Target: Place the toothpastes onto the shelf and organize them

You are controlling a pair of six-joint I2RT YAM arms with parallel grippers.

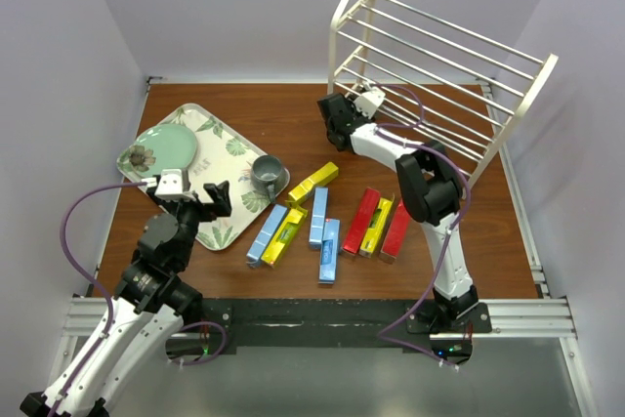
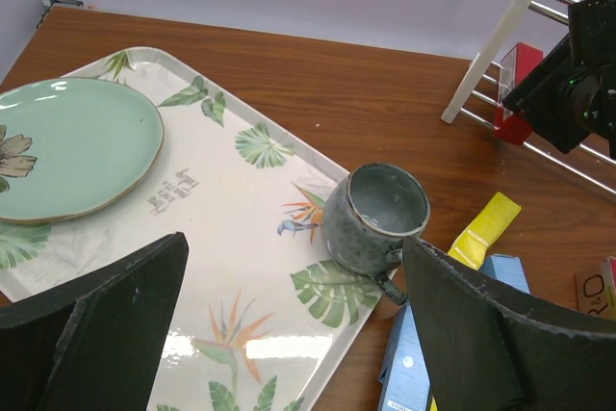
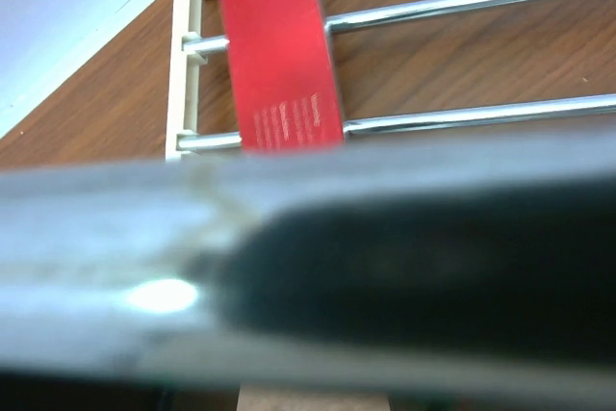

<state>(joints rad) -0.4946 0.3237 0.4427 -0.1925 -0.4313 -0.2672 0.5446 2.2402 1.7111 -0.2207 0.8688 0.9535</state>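
Several toothpaste boxes lie loose on the table: yellow [image 1: 312, 184], blue [image 1: 267, 233], yellow [image 1: 284, 234], blue [image 1: 318, 216], blue [image 1: 328, 249], red [image 1: 361, 221], yellow [image 1: 377, 226] and red [image 1: 395, 231]. One more red box [image 3: 279, 55] lies across the rods of the shelf's [image 1: 532, 95] bottom tier, also seen in the left wrist view [image 2: 515, 93]. My right gripper [image 1: 339, 120] is at that tier's left end, right by the box; a blurred rod hides its fingers. My left gripper [image 2: 298, 334] is open and empty above the tray's near right edge.
A leaf-patterned tray [image 1: 210, 139] sits at the left with a green plate [image 1: 158, 150] on it. A grey mug [image 1: 267, 173] stands at the tray's right edge, close to the left boxes. The walls close in on three sides.
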